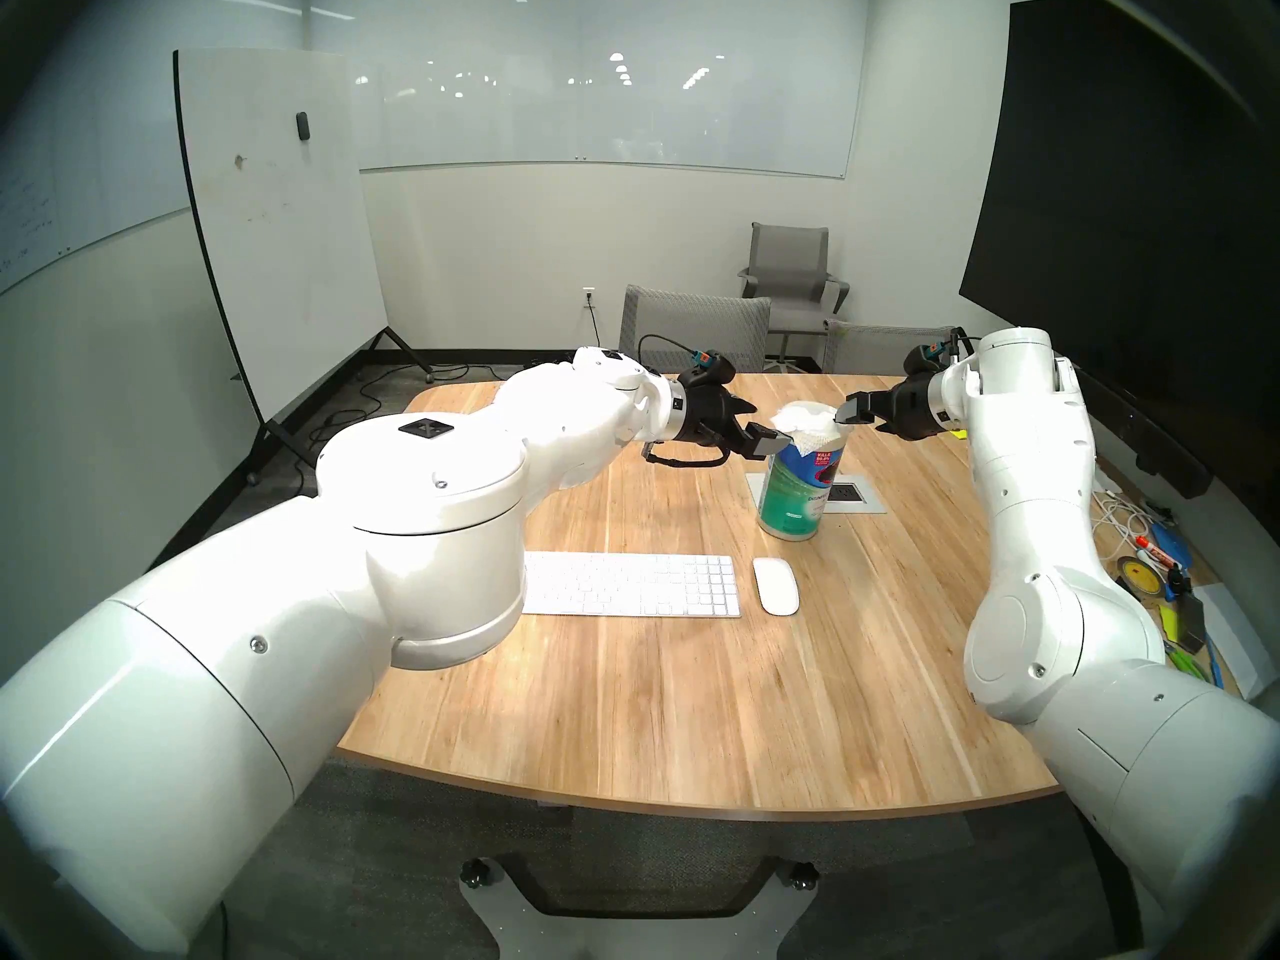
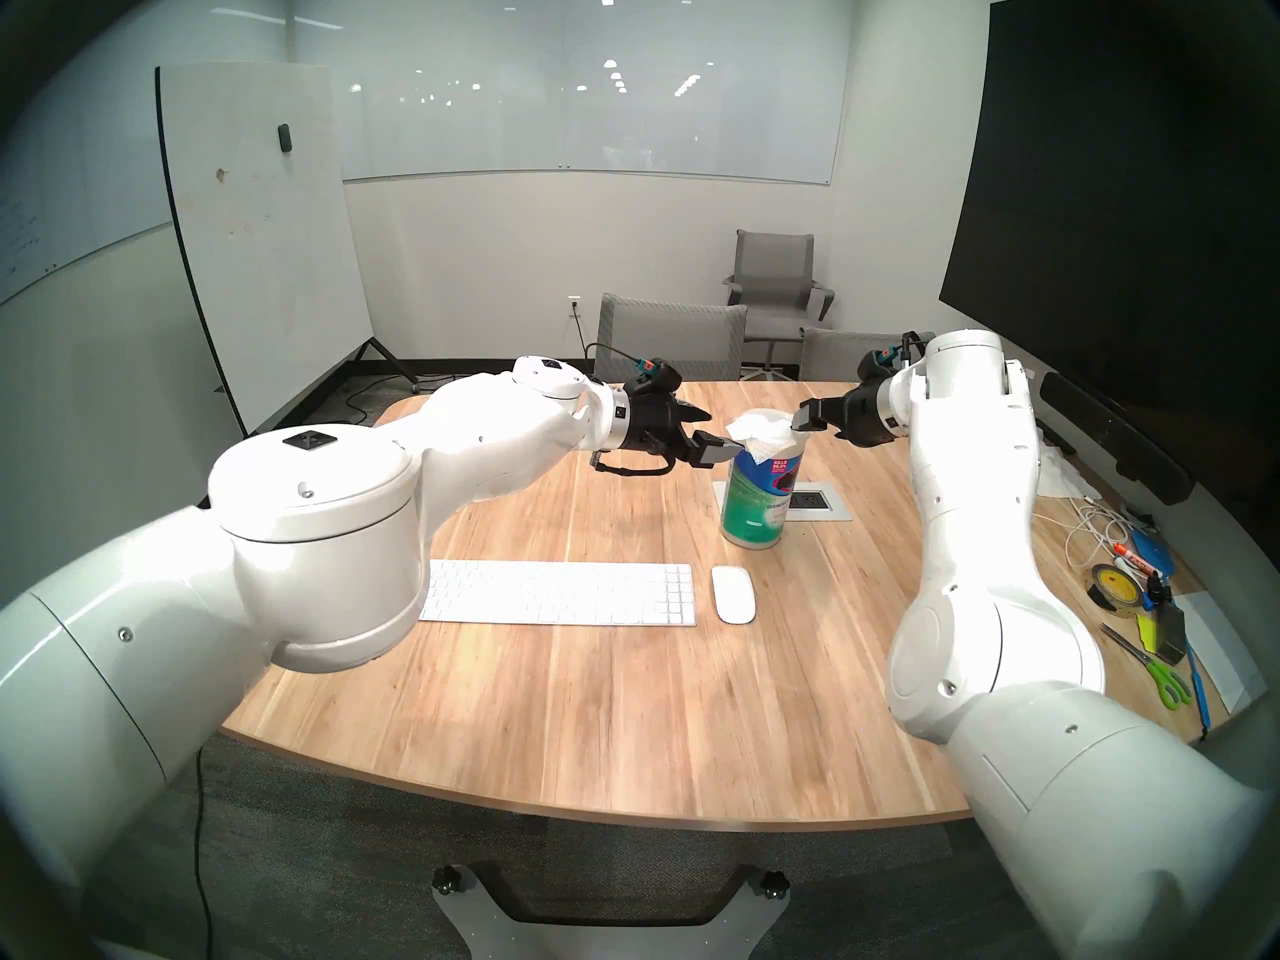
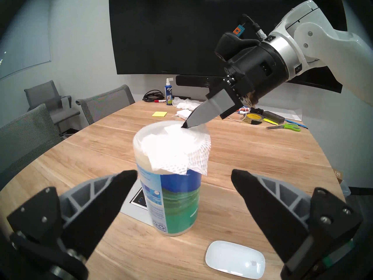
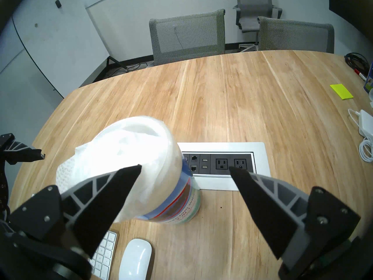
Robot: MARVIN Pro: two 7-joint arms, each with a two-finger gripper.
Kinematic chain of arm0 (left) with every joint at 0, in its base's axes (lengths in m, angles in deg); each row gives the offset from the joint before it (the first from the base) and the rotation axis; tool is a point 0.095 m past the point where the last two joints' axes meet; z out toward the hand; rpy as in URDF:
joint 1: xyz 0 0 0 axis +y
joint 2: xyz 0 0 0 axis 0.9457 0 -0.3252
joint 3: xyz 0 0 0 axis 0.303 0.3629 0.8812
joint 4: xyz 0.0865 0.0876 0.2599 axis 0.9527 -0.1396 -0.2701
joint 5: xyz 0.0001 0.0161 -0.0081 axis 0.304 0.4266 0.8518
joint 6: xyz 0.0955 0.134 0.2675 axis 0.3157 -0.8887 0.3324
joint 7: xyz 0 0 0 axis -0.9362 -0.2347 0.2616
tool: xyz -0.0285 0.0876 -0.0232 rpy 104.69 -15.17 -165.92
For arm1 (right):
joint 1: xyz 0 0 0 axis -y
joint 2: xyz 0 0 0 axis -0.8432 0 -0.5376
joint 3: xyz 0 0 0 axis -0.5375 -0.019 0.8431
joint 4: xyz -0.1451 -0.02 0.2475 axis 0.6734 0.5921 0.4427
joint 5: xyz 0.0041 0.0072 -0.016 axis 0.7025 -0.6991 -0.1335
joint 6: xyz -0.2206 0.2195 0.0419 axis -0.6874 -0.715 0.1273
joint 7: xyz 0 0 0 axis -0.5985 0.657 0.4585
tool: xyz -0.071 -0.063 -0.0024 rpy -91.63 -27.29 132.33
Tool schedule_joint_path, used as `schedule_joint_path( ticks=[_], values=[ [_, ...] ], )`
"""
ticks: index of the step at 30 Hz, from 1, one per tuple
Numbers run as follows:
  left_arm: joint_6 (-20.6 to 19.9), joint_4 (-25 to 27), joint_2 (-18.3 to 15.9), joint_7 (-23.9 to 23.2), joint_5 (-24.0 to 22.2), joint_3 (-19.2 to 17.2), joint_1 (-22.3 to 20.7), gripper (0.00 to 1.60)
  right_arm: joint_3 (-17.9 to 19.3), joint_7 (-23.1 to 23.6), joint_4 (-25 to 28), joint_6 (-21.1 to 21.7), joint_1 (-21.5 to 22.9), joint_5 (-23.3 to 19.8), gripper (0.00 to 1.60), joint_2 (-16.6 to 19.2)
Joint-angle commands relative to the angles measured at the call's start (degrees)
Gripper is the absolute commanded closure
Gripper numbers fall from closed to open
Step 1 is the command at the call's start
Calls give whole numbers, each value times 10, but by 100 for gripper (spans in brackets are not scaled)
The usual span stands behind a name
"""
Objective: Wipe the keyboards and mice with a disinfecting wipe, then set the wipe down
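The wipe (image 1: 807, 422) sits bunched on top of the tall canister (image 1: 796, 494), hanging a little over its rim, and it has not been pulled out yet. The canister stands on the counter (image 1: 623, 695), behind the mouse (image 1: 776, 586) and the keyboard (image 1: 630, 584), which lie side by side nearer the robot, the keyboard's long side running left to right. Both claws are up at the canister's top, one on each side. The left claw (image 1: 751, 439) is wide open and holds nothing; it faces the canister from the left, with the wipe straight ahead of it and a bit higher. The right claw (image 1: 862, 418) is also wide open and holds nothing. In the left wrist view, one right fingertip (image 3: 186, 126) comes down onto the far edge of the wipe, so the right claw looks nearer to it. I think the next move is to pinch the wipe and pull it up. The head views show both claws at the same height as the lid, but not how close they are. The right wrist view shows the wipe (image 4: 96, 166) just behind its left finger, not between the two fingers, so that claw would need to slide over first.
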Motion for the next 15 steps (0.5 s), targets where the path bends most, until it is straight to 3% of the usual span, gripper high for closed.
schedule_joint_path(
  ticks=[1, 15],
  values=[
    [0, 0, 3, 5, 1, 0, -13, 0, -1, 0, 7, -1, 11, 0, 0, 1],
    [-8, 2, 6, 22, 3, 0, -12, 0, 1, 0, 6, -1, 10, 1, 0, 0]
  ],
)
